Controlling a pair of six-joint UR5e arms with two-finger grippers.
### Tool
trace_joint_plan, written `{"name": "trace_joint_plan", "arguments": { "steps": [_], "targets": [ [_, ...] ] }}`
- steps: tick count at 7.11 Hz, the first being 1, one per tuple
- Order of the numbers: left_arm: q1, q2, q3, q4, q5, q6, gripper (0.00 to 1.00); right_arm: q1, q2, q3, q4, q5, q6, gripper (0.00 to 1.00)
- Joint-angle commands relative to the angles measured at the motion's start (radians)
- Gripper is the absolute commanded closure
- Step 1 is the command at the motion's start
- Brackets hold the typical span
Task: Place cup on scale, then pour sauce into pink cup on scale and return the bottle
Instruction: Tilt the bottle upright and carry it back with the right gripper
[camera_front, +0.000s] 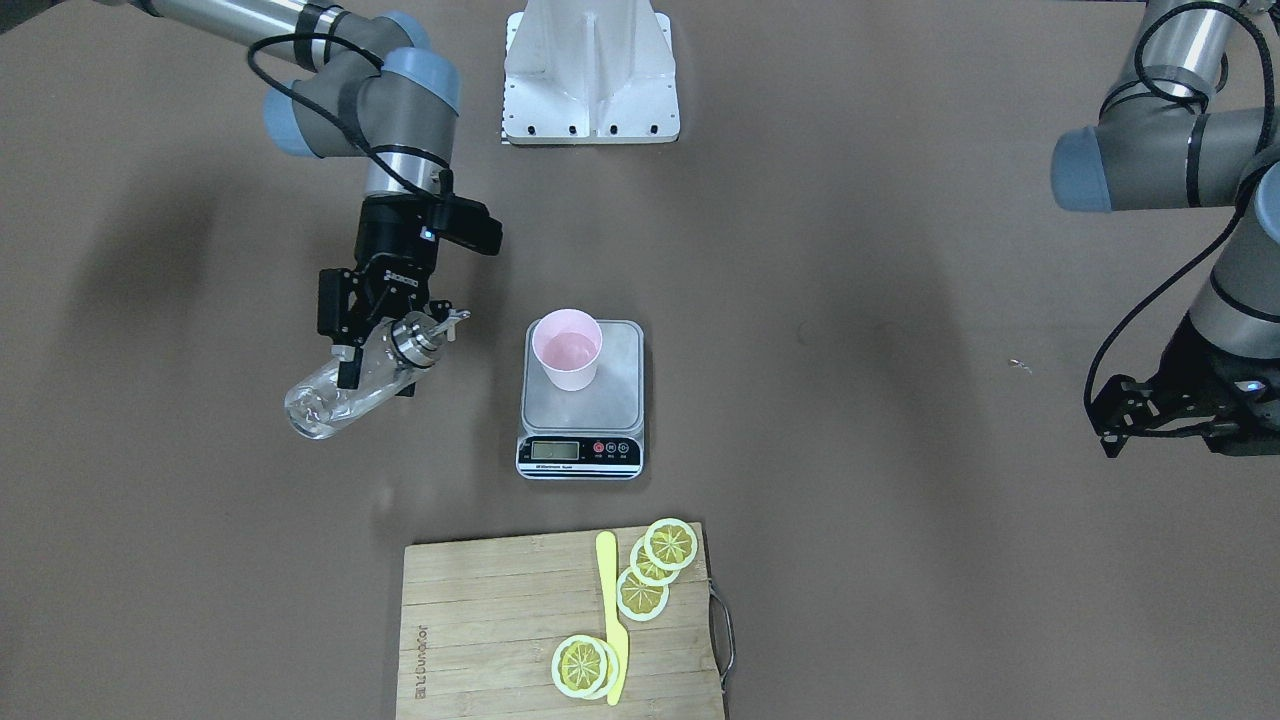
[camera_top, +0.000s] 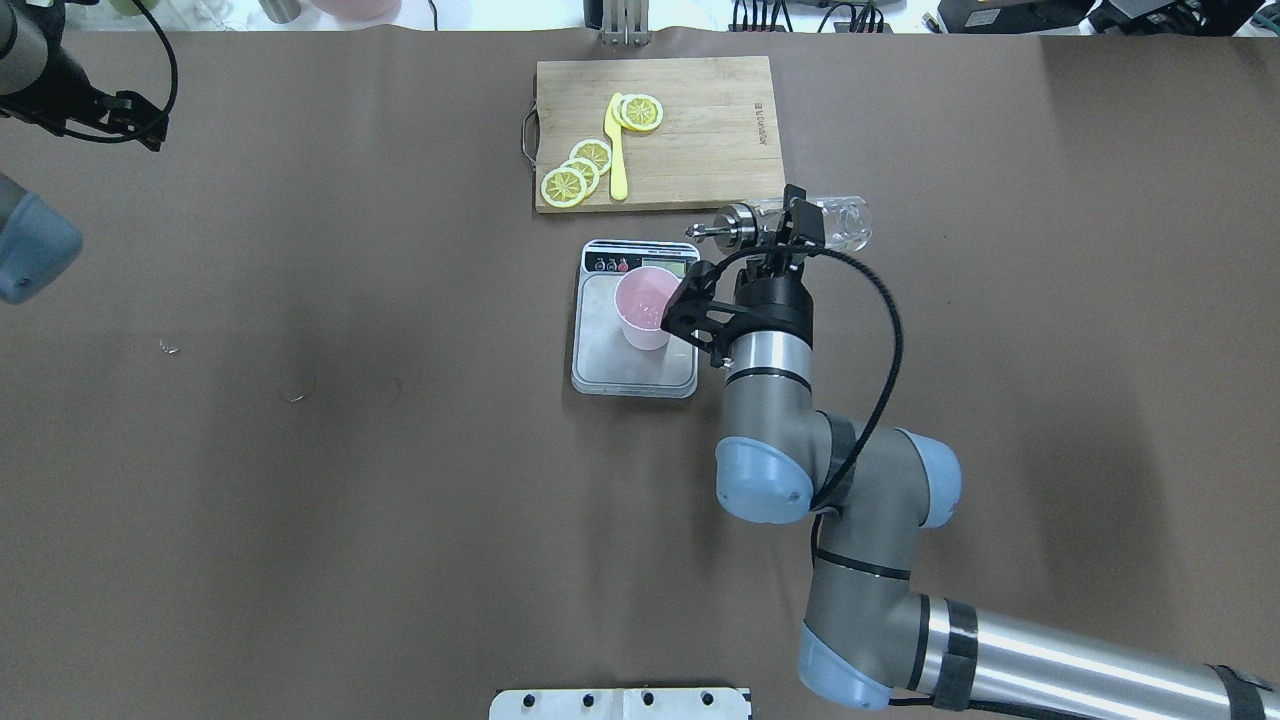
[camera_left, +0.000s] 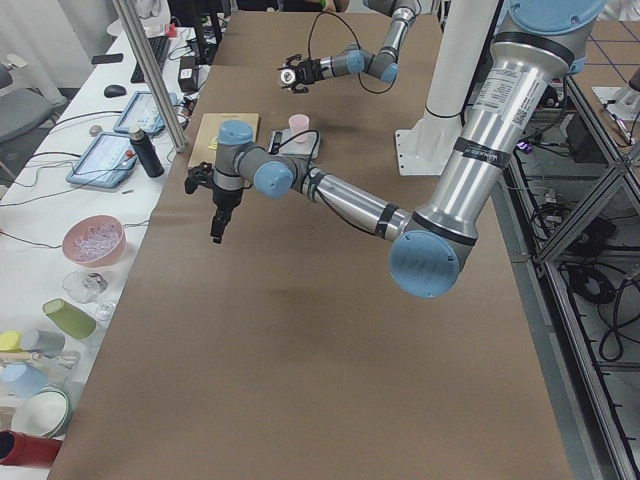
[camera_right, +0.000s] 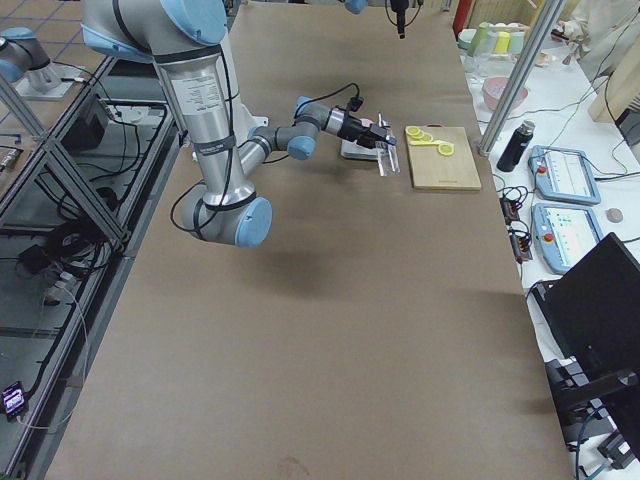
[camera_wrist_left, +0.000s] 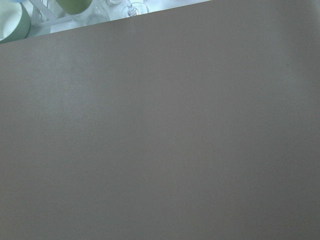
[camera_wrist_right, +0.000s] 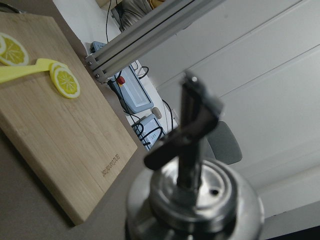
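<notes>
Concealed or unclear:
- The left tool (camera_front: 1125, 418) hangs at the robot's left end of the worktop (camera_front: 900, 560), well apart from everything. The front-facing view cuts it at the frame edge and the overhead view shows it only in a corner. I cannot tell whether its fingers are spread or pressed together.
- The left wrist view shows only bare worktop, with a thin strip of blurred clutter at its top edge.
- The right wrist view is filled at the bottom by the pour-spout cap (camera_wrist_right: 197, 200) and its dark lever. The glass body below is out of frame.
- In the overhead view the right arm's wrist overlaps one edge of the scale (camera_front: 622, 395).
- The LCD figures are too small to read.
- The sauce cannot be made out in the glass, and I cannot tell whether the cup holds any.

Task items:
- The cup (camera_front: 567, 350) is pale pink, tapered and without a handle. It stands upright on the scale's grey platform, near the middle, well inside the edges.
- The bottle (camera_front: 318, 408) is clear glass with a shiny metal cap. The right tool (camera_front: 378, 372) pinches it around the upper body, just below the cap.
- The bottle is held off the worktop, lying close to level, with the spout towards the scale and the base away.
- The spout tip is beside the scale on the robot's right, not over the cup.

Other items: a bamboo cutting board (camera_front: 480, 620) lies beyond the scale's display end, carrying lemon slices (camera_front: 670, 543) and a yellow knife (camera_front: 610, 600)
</notes>
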Motion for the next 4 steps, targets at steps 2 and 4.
{"name": "trace_joint_plan", "arguments": {
  "steps": [2,4],
  "targets": [
    [-0.008,-0.016,-0.024,0.008,0.003,-0.003,0.02,0.051,-0.185,0.156,0.013,0.169,0.336,1.00],
    [-0.008,-0.022,-0.026,0.008,0.003,-0.006,0.02,0.069,-0.379,0.193,0.217,0.246,0.530,1.00]
  ]
}}
